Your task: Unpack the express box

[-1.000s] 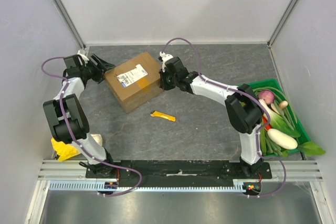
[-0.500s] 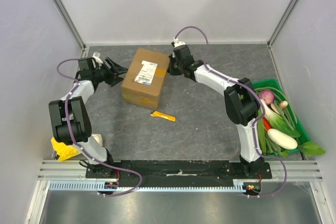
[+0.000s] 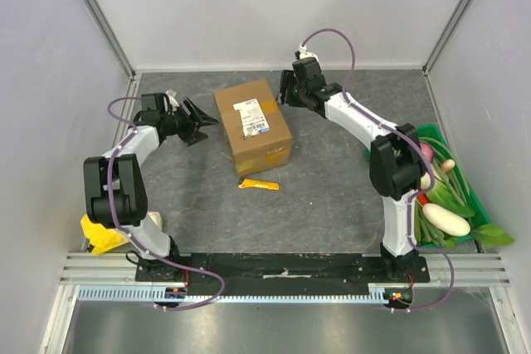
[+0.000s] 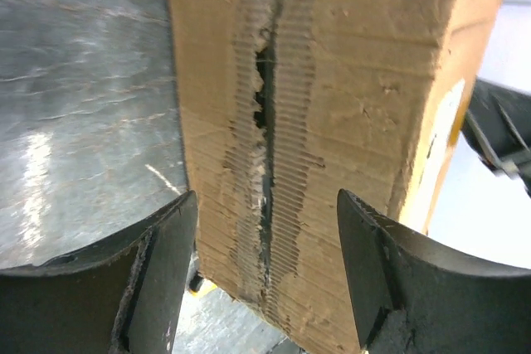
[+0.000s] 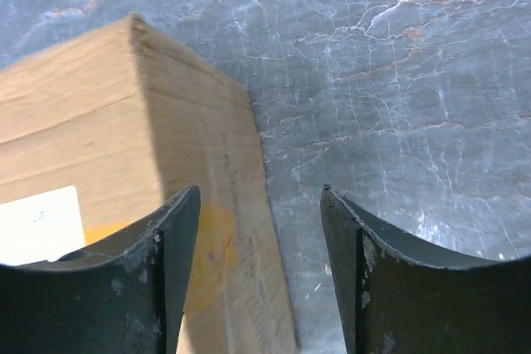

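Left arm (image 3: 137,143) and right arm (image 3: 357,122): white links, black joints, curved black fingers (image 4: 158,271), a purple cable (image 3: 332,30) looping along each.

Top view: bright, even, diffuse light off the plain white walls (image 3: 274,14); no hard shadows. The brown corrugated cardboard box (image 3: 253,124) casts only a short, soft shadow on the grey marbled worktop (image 3: 332,196). A pale sheen streaks the brushed metal sheet (image 3: 274,329) at the near edge.

Left wrist view: strong white glare on the worktop at left; background at right blown out. Left hand (image 4: 265,209) fingers (image 4: 153,279) dark, slightly soft.

Right wrist view: box side in shade, worktop veins sharp. Right hand (image 5: 260,205) fingers (image 5: 390,288) underexposed, soft-edged.
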Controlling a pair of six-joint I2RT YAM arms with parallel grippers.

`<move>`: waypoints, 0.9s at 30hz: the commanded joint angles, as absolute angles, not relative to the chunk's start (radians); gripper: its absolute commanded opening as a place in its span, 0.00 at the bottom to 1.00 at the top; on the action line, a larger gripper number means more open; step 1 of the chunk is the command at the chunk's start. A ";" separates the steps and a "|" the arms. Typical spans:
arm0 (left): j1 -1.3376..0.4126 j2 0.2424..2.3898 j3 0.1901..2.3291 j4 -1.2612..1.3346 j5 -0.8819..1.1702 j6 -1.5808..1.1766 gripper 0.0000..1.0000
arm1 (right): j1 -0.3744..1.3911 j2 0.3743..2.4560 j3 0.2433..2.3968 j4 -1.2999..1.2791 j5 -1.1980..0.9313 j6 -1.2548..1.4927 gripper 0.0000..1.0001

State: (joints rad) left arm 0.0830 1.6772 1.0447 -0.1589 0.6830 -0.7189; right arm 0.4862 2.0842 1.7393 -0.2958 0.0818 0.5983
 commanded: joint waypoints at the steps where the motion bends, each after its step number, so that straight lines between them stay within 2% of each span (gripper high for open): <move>1: 0.090 1.591 1.124 -0.316 0.416 -0.710 0.74 | 0.495 1.904 1.723 -0.345 0.155 0.581 0.70; 5: 0.092 1.513 1.127 -0.314 0.374 -0.718 0.74 | 0.495 1.852 1.678 -0.347 0.132 0.591 0.76; 7: 0.092 1.508 1.128 -0.272 0.453 -0.724 0.74 | 0.499 1.848 1.674 -0.347 0.077 0.594 0.76; 13: 0.075 1.542 1.082 -0.095 0.733 -0.802 0.72 | 0.520 1.879 1.672 -0.339 -0.043 0.568 0.65; 19: 0.032 1.569 1.062 -0.032 0.782 -0.824 0.66 | 0.532 1.893 1.641 -0.333 -0.089 0.548 0.57; 25: 0.009 1.611 1.078 -0.023 0.827 -0.834 0.52 | 0.532 1.914 1.600 -0.336 -0.091 0.558 0.41; 27: 0.011 1.626 1.085 -0.023 0.836 -0.836 0.50 | 0.532 1.919 1.588 -0.336 -0.087 0.560 0.38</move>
State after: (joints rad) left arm 0.0151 1.5993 1.0657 -0.0692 0.7681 -0.7998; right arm 0.5339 1.9015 1.6096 -0.3386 -0.0738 0.5640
